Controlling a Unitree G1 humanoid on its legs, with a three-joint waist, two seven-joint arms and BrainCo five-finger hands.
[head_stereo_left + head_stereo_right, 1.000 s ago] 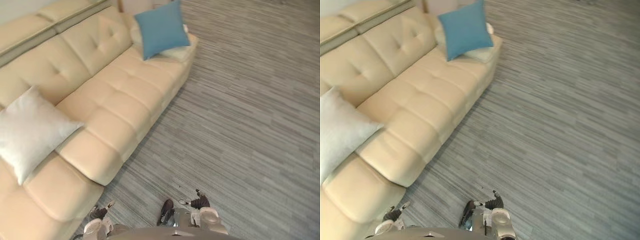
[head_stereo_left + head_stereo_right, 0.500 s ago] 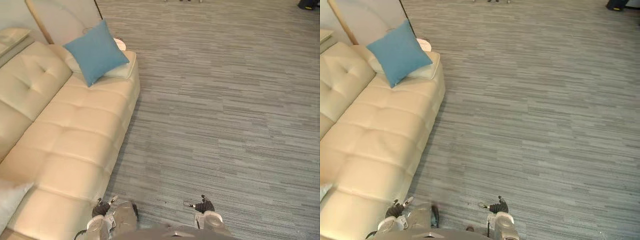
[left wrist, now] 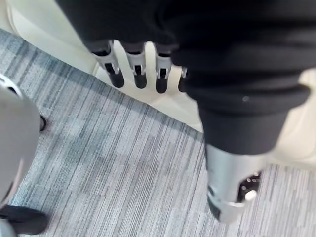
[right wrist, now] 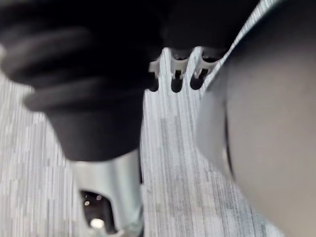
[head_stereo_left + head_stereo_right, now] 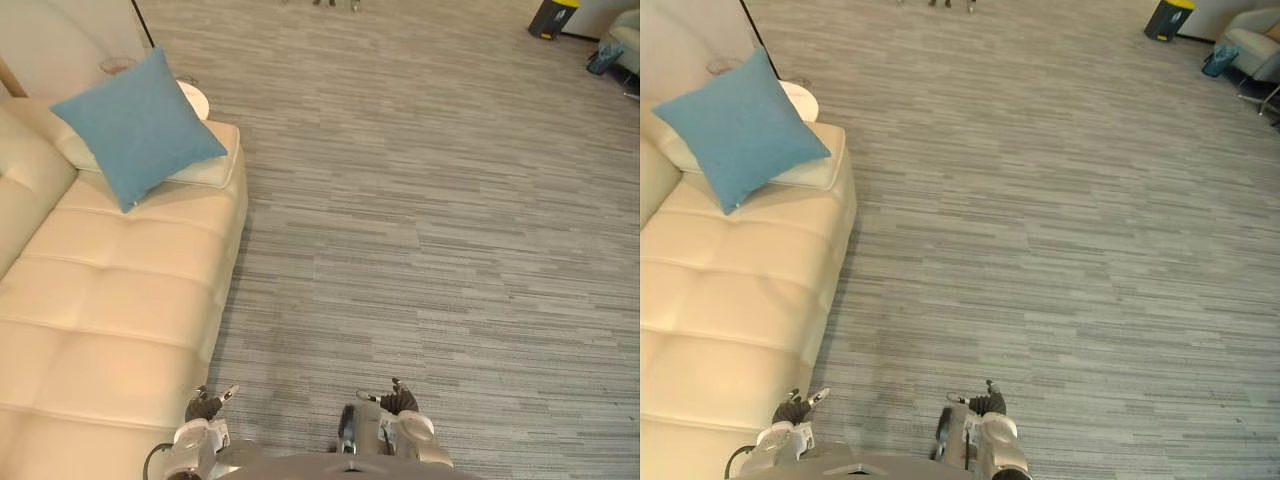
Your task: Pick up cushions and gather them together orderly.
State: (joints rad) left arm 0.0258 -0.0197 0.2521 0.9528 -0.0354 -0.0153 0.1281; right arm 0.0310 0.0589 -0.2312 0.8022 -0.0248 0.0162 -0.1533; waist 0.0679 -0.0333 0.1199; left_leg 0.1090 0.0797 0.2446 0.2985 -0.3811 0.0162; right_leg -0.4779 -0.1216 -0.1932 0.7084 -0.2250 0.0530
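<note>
At ten o'clock in the head views, the blue cushion stands tilted on one corner at the end of the sofa. It leans on a cream cushion and hides most of it, so only a flat, pale edge shows. Behind them, a round white side table is half covered by the blue cushion's corner.

The sofa is cut off by the picture's nine o'clock and six o'clock edges. It is smooth cream upholstery, stitched into soft, padded squares. Grey carpet with fine streaks covers the floor.

At one o'clock stands a dark bin with a yellow top (its inside cannot be seen). Just past it is what looks like a pale armchair, cropped by the edge.

Low at six to seven o'clock, the left hand hangs beside the sofa's front, its fingers straight and released, grasping nothing. The right hand hangs over the carpet. It appears relaxed and empty too.
</note>
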